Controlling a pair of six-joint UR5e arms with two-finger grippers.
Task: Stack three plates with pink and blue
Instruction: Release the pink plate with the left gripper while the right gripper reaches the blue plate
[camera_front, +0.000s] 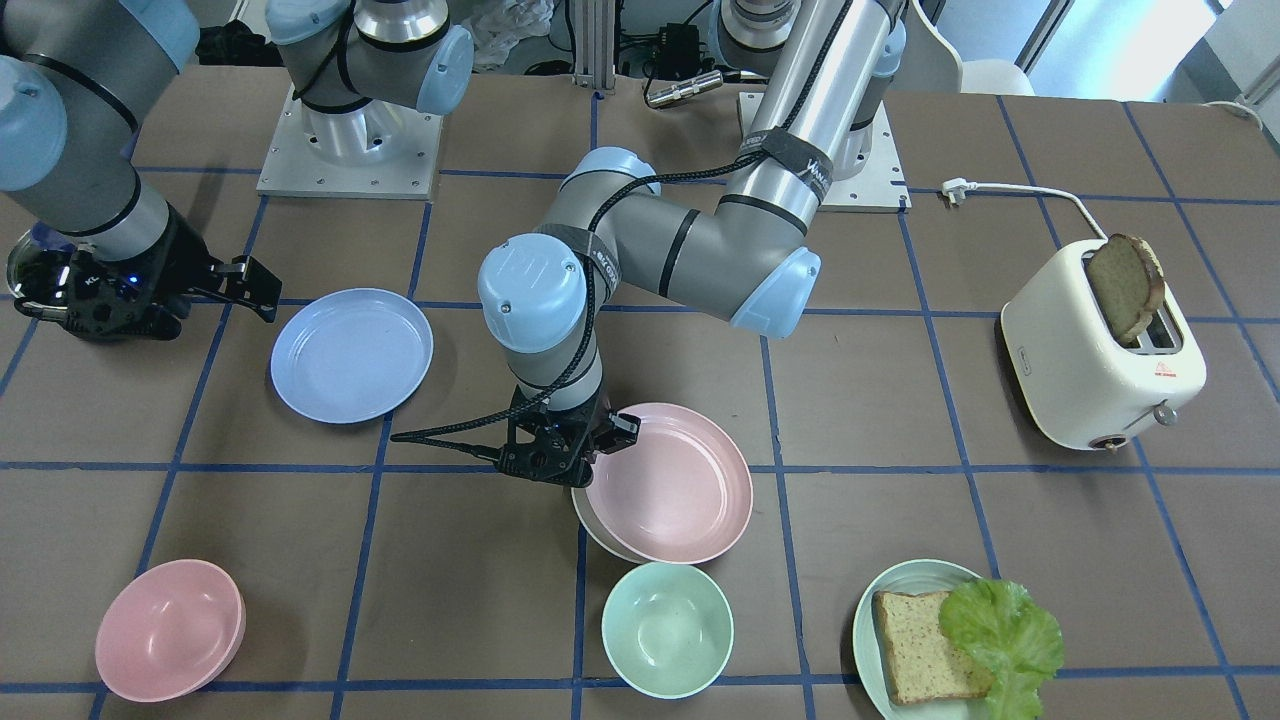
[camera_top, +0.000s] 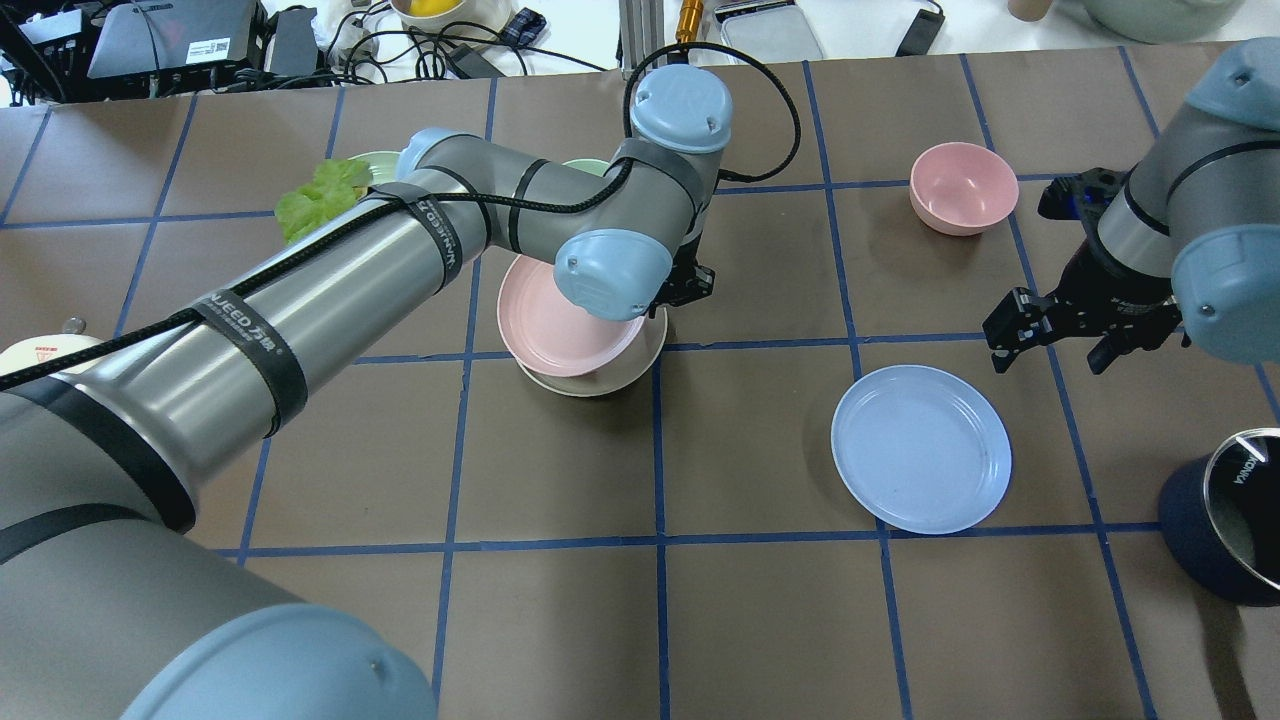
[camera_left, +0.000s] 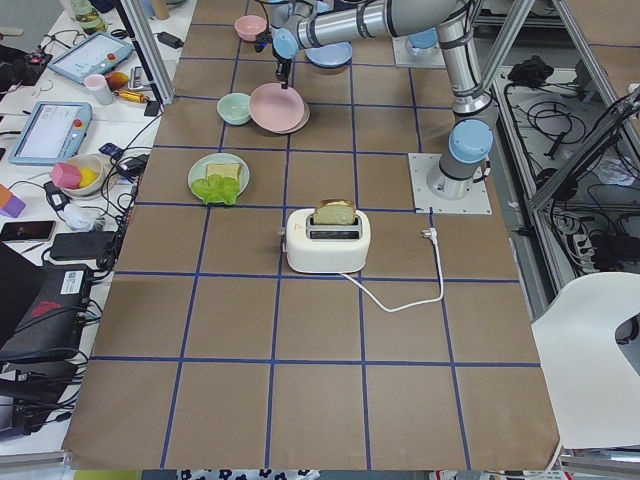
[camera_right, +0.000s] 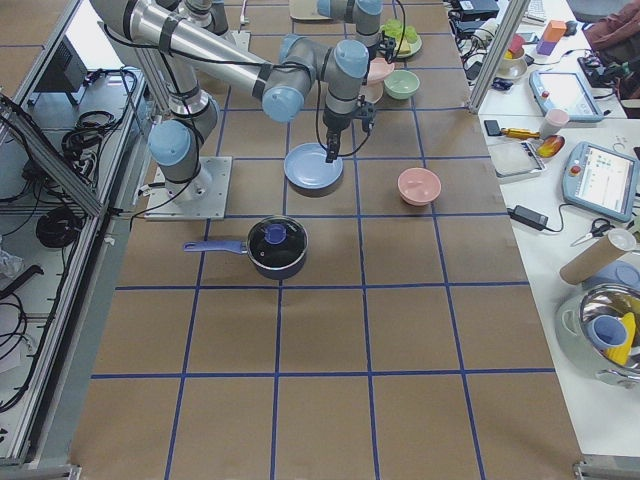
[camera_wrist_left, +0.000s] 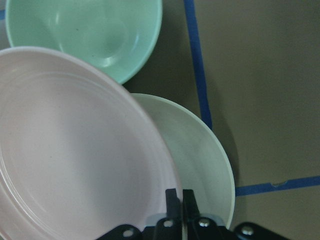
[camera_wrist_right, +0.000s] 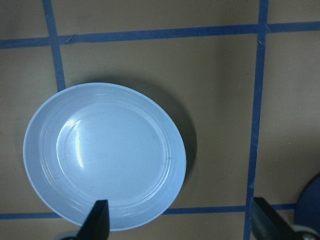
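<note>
The pale pink plate (camera_front: 668, 482) is tilted, resting over the cream-white plate (camera_front: 595, 528) near the table's middle. My left gripper (camera_front: 608, 432) is shut on the pink plate's rim; in the left wrist view the gripper (camera_wrist_left: 179, 199) pinches the pink plate (camera_wrist_left: 75, 150) above the cream plate (camera_wrist_left: 205, 160). The light blue plate (camera_front: 351, 354) lies flat and alone on the table. My right gripper (camera_front: 250, 285) is open and empty, hovering beside the blue plate; in the right wrist view the gripper (camera_wrist_right: 180, 225) has its fingers spread at the edge of the blue plate (camera_wrist_right: 104, 156).
A mint-green bowl (camera_front: 667, 628) sits close to the two plates. A pink bowl (camera_front: 168, 628) stands apart. A pale green plate (camera_front: 862, 620) holds bread and lettuce. A white toaster (camera_front: 1100, 350) with bread and a dark blue pot (camera_top: 1225, 515) stand at the table's ends.
</note>
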